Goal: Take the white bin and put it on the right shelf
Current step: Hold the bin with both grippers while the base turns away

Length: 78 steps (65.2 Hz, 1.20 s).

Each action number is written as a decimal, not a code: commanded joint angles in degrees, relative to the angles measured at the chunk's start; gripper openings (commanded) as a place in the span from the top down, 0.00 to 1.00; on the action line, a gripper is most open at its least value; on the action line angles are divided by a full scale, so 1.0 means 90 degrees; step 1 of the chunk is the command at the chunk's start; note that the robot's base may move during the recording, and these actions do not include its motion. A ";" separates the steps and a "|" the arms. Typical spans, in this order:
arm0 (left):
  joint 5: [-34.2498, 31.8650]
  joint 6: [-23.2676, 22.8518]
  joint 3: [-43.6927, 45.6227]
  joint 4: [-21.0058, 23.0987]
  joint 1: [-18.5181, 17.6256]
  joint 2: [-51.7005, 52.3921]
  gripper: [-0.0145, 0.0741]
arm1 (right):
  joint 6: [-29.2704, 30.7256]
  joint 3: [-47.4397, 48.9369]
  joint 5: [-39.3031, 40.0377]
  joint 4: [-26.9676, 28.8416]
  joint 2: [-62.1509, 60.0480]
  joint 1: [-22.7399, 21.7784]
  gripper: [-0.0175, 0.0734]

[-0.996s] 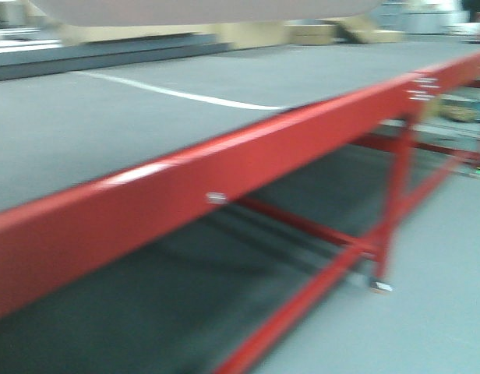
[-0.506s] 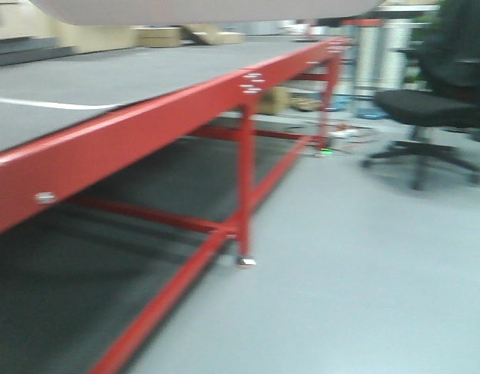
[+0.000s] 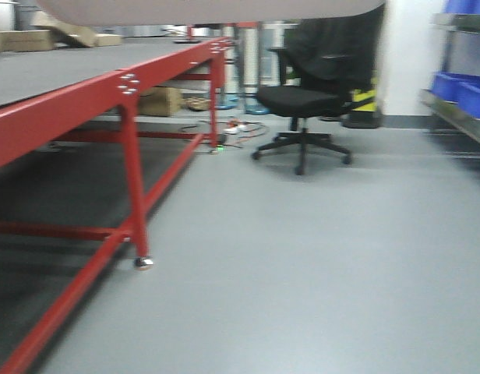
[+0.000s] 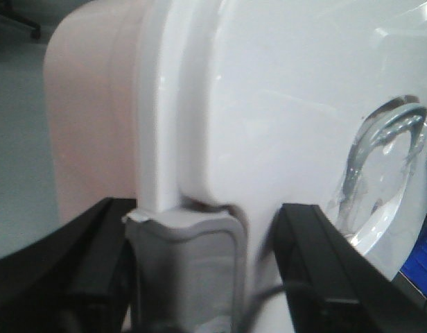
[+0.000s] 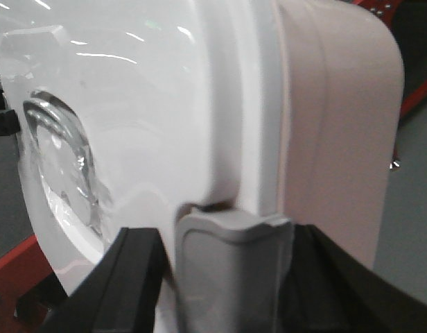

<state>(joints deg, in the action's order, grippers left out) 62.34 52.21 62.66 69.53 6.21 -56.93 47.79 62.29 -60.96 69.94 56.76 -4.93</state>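
Jaws, left gripper [image 4: 199, 270] and right gripper [image 5: 227, 277], clamp white bin [image 4: 269, 104]; office chair [image 3: 302, 97] ahead; red table [image 3: 68, 109] left

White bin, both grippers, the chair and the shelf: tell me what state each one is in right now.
white bin: lid on, held up between both grippers.
left gripper: shut on the bin's rim, fingers either side of a grey latch.
right gripper: shut on the opposite rim.
office chair: upright, empty.
right shelf: holds blue crates; bin not on it.
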 commanded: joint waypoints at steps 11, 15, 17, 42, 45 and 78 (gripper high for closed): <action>0.1325 0.0089 0.0221 0.1198 -0.0186 0.0156 0.53 | 0.0025 0.0200 -0.0616 0.1423 -0.0103 0.0127 0.39; 0.1325 0.0089 0.0221 0.1198 -0.0186 0.0156 0.53 | 0.0025 0.0200 -0.0616 0.1423 -0.0103 0.0127 0.39; 0.1325 0.0089 0.0221 0.1198 -0.0186 0.0156 0.53 | 0.0025 0.0200 -0.0616 0.1423 -0.0103 0.0127 0.39; 0.1325 0.0089 0.0221 0.1198 -0.0186 0.0156 0.53 | 0.0025 0.0200 -0.0616 0.1423 -0.0103 0.0127 0.39; 0.1325 0.0089 0.0221 0.1198 -0.0186 0.0156 0.53 | 0.0025 0.0200 -0.0616 0.1423 -0.0103 0.0127 0.39; 0.1325 0.0089 0.0221 0.1198 -0.0186 0.0156 0.53 | 0.0025 0.0200 -0.0623 0.1423 -0.0103 0.0127 0.39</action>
<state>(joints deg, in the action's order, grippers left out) 62.34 52.21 62.66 69.53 6.21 -56.93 47.79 62.29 -60.96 69.94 56.76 -4.93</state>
